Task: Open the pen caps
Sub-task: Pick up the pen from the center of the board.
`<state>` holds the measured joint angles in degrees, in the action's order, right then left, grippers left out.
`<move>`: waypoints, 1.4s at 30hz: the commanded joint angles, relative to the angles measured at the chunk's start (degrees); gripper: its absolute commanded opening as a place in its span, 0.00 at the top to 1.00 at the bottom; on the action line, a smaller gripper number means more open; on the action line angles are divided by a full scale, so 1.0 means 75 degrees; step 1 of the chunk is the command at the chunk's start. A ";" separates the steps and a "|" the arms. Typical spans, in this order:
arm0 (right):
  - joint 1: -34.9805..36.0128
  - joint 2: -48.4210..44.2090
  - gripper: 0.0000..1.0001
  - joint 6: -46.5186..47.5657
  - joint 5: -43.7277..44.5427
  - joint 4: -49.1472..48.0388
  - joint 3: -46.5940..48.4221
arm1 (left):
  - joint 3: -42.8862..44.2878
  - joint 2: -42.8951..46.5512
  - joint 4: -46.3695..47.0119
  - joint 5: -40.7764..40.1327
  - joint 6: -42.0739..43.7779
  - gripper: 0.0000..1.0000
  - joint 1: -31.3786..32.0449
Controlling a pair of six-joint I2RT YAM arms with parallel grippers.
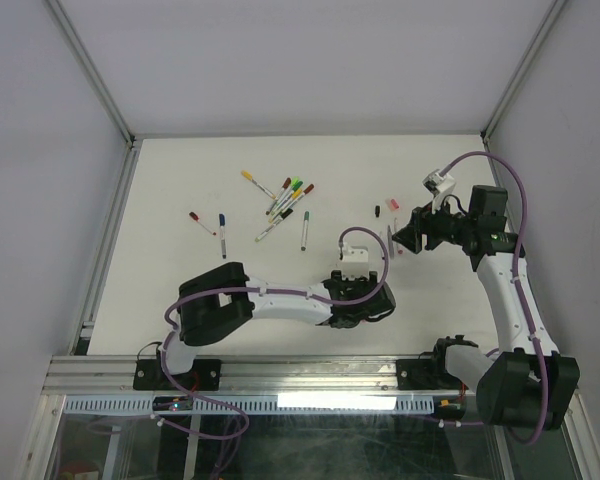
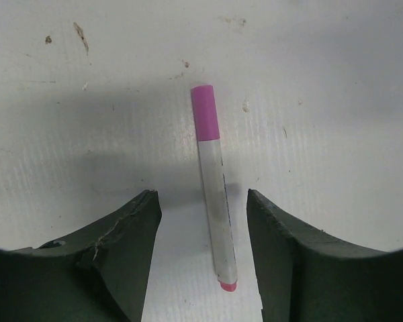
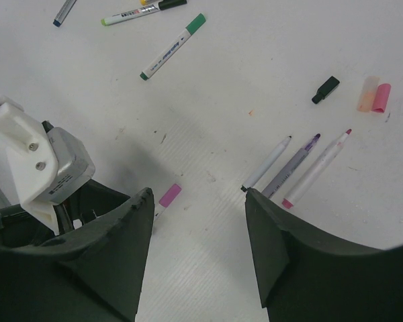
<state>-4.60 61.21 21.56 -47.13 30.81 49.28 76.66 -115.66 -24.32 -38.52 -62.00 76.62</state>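
Your left hand (image 2: 201,196) is spread around a smooth white pen (image 2: 215,215), pink cap (image 2: 205,113) on, matte desk (image 2: 336,100) showing either side; right hand (image 3: 198,193) is spread too.

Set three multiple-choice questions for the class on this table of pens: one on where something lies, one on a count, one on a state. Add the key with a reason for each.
1. Where does the pink-capped pen lie?
A) flat on the table, between the jaws of the left gripper
B) on top of another pen
C) upright in a cup

2. How many uncapped pens lie side by side near the loose black cap?
A) one
B) three
C) five

3. How is the right gripper?
A) shut on a pen
B) shut on a cap
C) open, holding nothing

Key: 1 A, the left wrist view shows it lying flat between the parted jaws. 2 B, three bare tips show in a row. 3 C, its jaws stand apart and grip nothing.
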 commanded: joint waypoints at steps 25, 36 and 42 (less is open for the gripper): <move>-0.0078 -0.0020 0.41 0.0095 -0.0082 -0.0089 0.0389 | -0.0143 -0.0087 -0.0555 0.0417 0.0599 0.80 -0.0508; -0.0076 -0.0008 0.40 0.0101 -0.0112 -0.0081 0.0383 | -0.0809 0.0404 -0.0532 0.0280 0.0712 0.81 -0.1029; -0.0071 -0.0022 0.40 0.0096 -0.0134 -0.0076 0.0383 | -0.0976 0.0492 -0.0530 0.0327 0.0881 0.74 -0.1265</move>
<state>-4.64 61.21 21.56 -47.18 31.00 49.28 71.99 -112.68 -24.18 -36.86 -57.56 68.93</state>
